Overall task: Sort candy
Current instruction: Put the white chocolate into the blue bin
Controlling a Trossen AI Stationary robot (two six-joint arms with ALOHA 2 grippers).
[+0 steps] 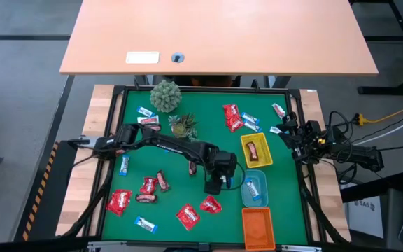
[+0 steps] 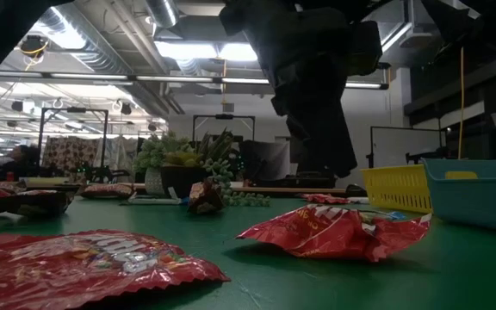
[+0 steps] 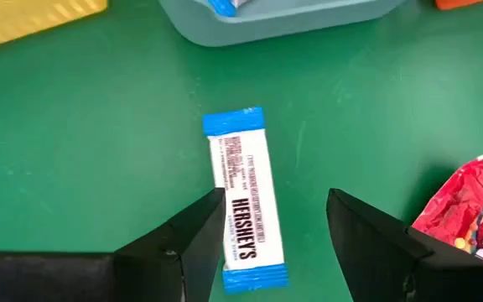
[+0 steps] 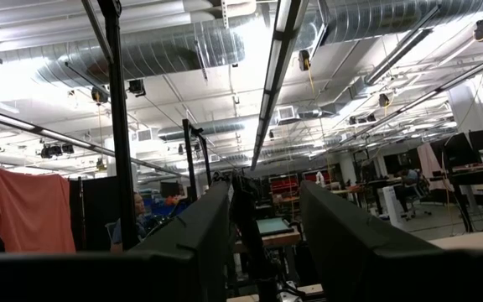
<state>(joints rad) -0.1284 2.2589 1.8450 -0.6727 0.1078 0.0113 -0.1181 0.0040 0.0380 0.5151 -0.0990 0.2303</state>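
Two dark fingers [image 3: 191, 243] of the left gripper [image 3: 275, 231] stand apart just over a blue-and-white bar [image 3: 246, 197] lying flat on the green bench [image 3: 99, 151]; the bar's lower end sits in the gap between them, and nothing is clamped. Seen from above, this gripper [image 1: 214, 187] hangs near the middle of the mat, just beside the blue tray [image 1: 256, 187], which already holds a blue-and-white sweet. Above that tray is the yellow tray [image 1: 256, 150] with a dark bar in it, and below it the orange tray [image 1: 257, 227]. A red packet [image 3: 468, 214] lies close to the gripper's other finger.

More red packets, brown bars and blue-and-white wrappers lie scattered over the mat's left half and upper right, around two small green plants [image 1: 166, 96].

The right gripper [image 1: 290, 133] waits at the mat's right edge, fingers parted on nothing, pointing out into the room.
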